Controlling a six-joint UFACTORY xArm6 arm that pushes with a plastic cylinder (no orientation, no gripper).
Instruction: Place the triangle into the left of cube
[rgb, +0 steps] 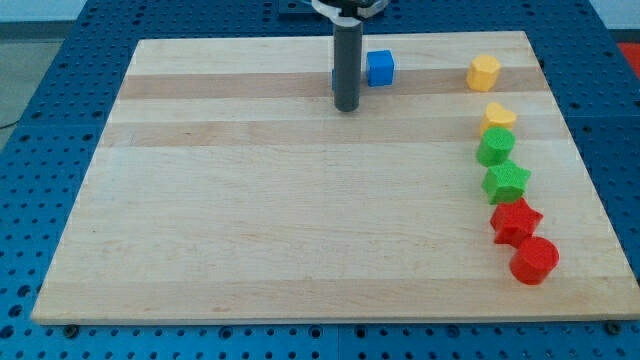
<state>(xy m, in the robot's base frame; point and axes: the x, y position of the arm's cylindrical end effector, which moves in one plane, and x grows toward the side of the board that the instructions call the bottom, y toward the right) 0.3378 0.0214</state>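
A blue cube (380, 67) sits near the top of the wooden board (250, 220), right of centre. My tip (347, 107) rests on the board just left of the cube and slightly below it. A thin blue sliver (333, 78) shows at the rod's left edge. It is a blue block mostly hidden behind the rod, and its shape cannot be made out.
A yellow hexagon-like block (483, 72) lies at the top right. Down the right side run a yellow block (499, 116), a green block (495, 146), a green star (507, 182), a red star (515, 220) and a red cylinder (533, 260).
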